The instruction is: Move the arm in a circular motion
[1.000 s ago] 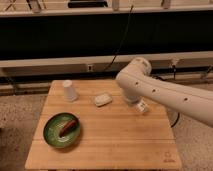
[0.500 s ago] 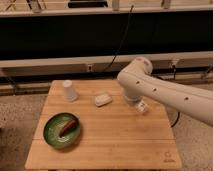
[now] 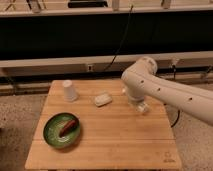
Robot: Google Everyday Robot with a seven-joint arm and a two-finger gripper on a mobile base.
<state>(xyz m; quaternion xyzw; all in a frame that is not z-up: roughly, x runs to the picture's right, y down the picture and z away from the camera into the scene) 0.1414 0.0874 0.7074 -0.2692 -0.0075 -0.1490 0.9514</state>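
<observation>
The arm [image 3: 170, 92] is large, glossy white and tubular with small dark dots. It reaches in from the right edge over the wooden table [image 3: 115, 145]. Its rounded joint [image 3: 142, 72] sits above the table's back right part. From there a short segment drops toward the tabletop. The gripper [image 3: 140, 105] hangs at its lower end, well above the table near the right side, mostly hidden behind the arm. It holds a small whitish object.
A white paper cup [image 3: 70, 91] stands upside down at the back left. A small white object [image 3: 103, 99] lies near the back middle. A green plate [image 3: 56, 139] with a reddish sausage [image 3: 68, 126] sits at the front left. A dark counter runs behind the table.
The arm's rounded joint and the gripper below it have shifted a little to the right. The tabletop items have not moved.
</observation>
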